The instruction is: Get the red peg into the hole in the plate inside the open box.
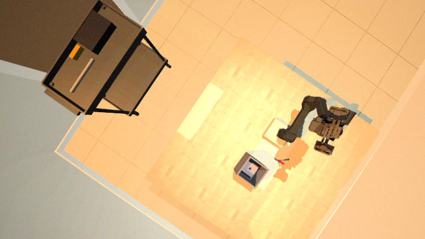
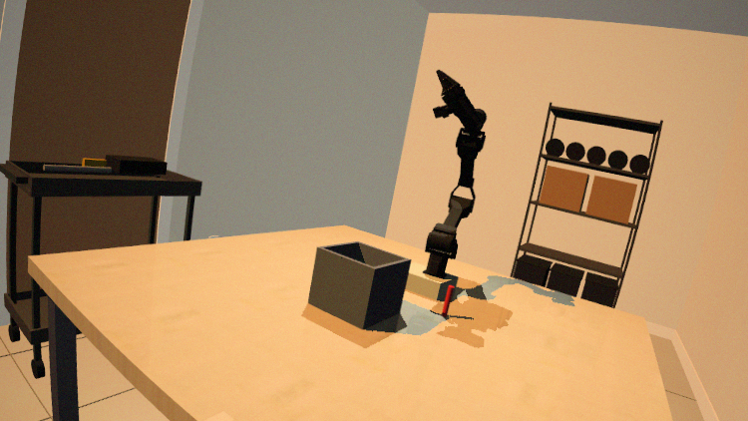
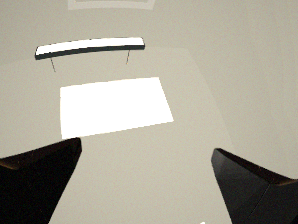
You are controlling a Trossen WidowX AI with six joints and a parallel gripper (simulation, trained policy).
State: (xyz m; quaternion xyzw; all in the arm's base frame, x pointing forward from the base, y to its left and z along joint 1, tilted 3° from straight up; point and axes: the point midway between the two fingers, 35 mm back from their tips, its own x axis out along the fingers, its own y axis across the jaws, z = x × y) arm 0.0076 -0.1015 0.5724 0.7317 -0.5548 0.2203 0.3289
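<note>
Behind the wooden table (image 1: 208, 166) (image 2: 250, 292), a shelf unit (image 2: 588, 216) with round black things and brown boxes stands by the wall, and a dark cart (image 1: 118, 71) (image 2: 112, 186) stands well apart from me. My claw (image 3: 148, 151) is raised high above the table, its fingers spread wide with nothing between them. The red peg (image 1: 280, 162) (image 2: 448, 300) stands upright on the table, outside the open box (image 1: 261, 175) (image 2: 342, 287) and near it. Inside the box I see the plate (image 1: 246, 171) with its hole.
</note>
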